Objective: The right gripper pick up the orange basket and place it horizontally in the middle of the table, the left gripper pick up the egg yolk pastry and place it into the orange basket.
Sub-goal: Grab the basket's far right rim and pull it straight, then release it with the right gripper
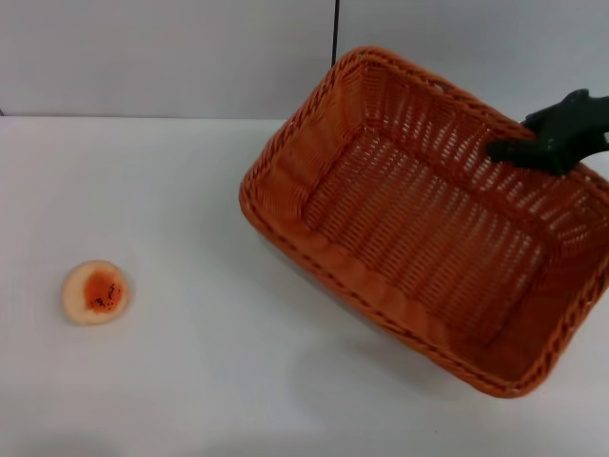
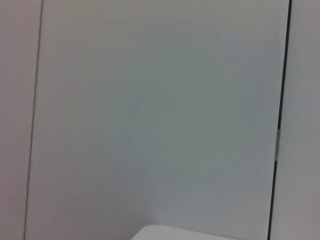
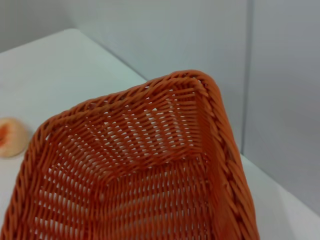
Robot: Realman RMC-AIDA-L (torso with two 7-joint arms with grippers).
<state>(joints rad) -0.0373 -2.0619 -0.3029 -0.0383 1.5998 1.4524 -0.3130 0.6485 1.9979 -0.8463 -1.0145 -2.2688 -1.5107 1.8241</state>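
The orange basket is at the right of the table, tilted and turned at an angle, with a shadow under its near side. My right gripper reaches in from the right and is shut on the basket's far right rim, one finger inside the wall. The right wrist view looks into the orange basket from that rim and shows none of my fingers. The egg yolk pastry lies on the table at the near left, well apart from the basket; it also shows as the egg yolk pastry beyond the basket. My left gripper is out of view.
A grey wall with a dark vertical seam stands behind the table. The left wrist view shows only the wall and a corner of the table.
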